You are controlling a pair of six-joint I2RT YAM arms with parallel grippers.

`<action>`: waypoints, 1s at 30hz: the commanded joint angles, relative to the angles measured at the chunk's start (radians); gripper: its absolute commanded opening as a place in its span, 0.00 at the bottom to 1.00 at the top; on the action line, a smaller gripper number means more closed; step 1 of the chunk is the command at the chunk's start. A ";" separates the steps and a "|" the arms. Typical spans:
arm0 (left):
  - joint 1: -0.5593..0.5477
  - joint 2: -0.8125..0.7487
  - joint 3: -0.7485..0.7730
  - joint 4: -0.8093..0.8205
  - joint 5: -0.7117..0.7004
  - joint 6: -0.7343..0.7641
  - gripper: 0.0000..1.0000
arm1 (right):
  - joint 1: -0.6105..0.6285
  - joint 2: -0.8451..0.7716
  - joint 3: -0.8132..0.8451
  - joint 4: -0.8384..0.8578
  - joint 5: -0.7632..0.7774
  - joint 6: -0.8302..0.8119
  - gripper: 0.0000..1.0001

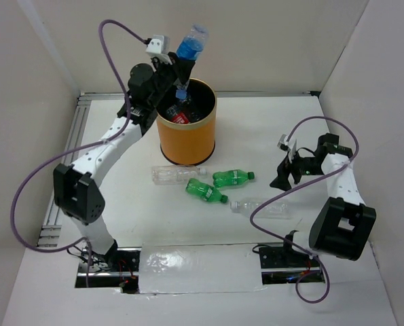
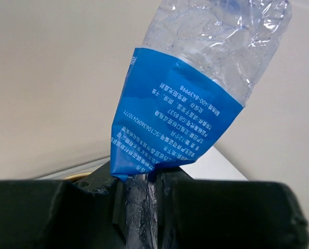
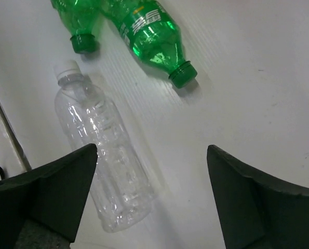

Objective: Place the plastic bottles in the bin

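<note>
White bench point(image 1: 276, 129) is carrying an orange bin point(image 1: 186, 142), a red-labelled bottle point(image 1: 181, 117) lying inside. Left tool point(image 1: 180, 73) is pinching a blue-labelled bottle point(image 1: 190, 45) over the bin's rim. Right tool point(image 1: 288, 173) is hovering spread near a clear bottle point(image 1: 261, 207). Green bottles point(image 1: 233, 178) and a second clear bottle point(image 1: 176, 174) are lying beside the bin.

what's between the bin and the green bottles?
Plain clear bottle on its side, beside the bin base, short of the green bottles; top view shows it.

White links point(image 1: 103, 146), black joints point(image 1: 79, 197), purple cables point(image 1: 14, 204), seemingly greenish-black end effectors point(image 3: 151, 150)
</note>
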State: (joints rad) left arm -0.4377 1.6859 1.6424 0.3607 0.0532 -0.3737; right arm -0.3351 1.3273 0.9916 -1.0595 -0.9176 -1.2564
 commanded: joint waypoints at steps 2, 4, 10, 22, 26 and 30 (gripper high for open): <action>0.008 0.106 0.088 0.005 0.000 -0.025 0.11 | 0.036 -0.039 -0.043 -0.059 0.020 -0.110 0.98; 0.008 0.126 0.051 0.004 -0.029 -0.012 0.19 | 0.083 -0.053 -0.053 -0.034 0.039 -0.110 1.00; 0.017 0.167 0.084 -0.084 -0.043 0.056 0.59 | 0.312 -0.082 -0.183 0.075 0.204 -0.087 1.00; -0.110 -0.158 -0.080 -0.279 -0.217 0.301 1.00 | 0.515 -0.016 -0.367 0.549 0.490 0.135 0.90; -0.133 -0.427 -0.370 -0.345 -0.260 0.196 0.97 | 0.515 -0.031 -0.354 0.474 0.456 0.088 0.48; -0.076 -0.778 -0.773 -0.390 -0.231 -0.084 0.51 | 0.492 -0.237 -0.195 0.090 0.289 -0.047 0.25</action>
State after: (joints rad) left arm -0.5678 1.0698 1.0901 0.0166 -0.1596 -0.2432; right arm 0.1711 1.2480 0.6502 -0.6956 -0.5011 -1.2037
